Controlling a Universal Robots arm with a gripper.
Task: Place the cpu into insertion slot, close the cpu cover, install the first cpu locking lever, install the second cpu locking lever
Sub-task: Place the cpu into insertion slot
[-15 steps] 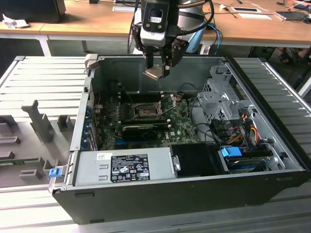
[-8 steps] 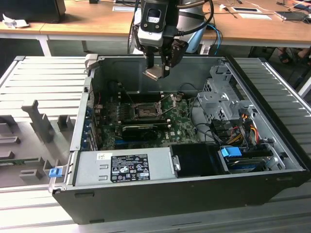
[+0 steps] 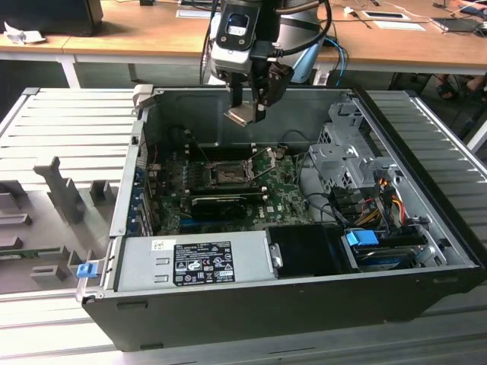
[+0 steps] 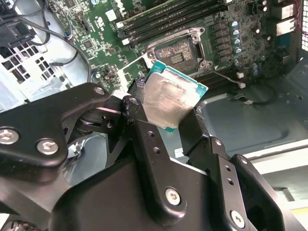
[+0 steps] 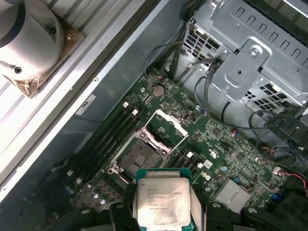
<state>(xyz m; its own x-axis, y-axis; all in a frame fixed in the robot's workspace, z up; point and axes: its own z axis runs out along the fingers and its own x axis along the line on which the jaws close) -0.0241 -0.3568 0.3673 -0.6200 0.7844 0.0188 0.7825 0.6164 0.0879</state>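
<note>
**Arm pose, cpu in grasp.** In the exterior view the arm (image 3: 298,34) stood at 12 o'clock, its wrist pointing steeply down toward 6 o'clock. The gripper (image 3: 249,112) hung just below the wrist, at about 12 o'clock from the picture's centre, clear of any surface. In the second wrist view its two black fingers (image 4: 147,139) were closed on opposite edges of the cpu (image 4: 168,98). The chip was held tilted between the tips, with its metal face turned toward the wrist.
</note>
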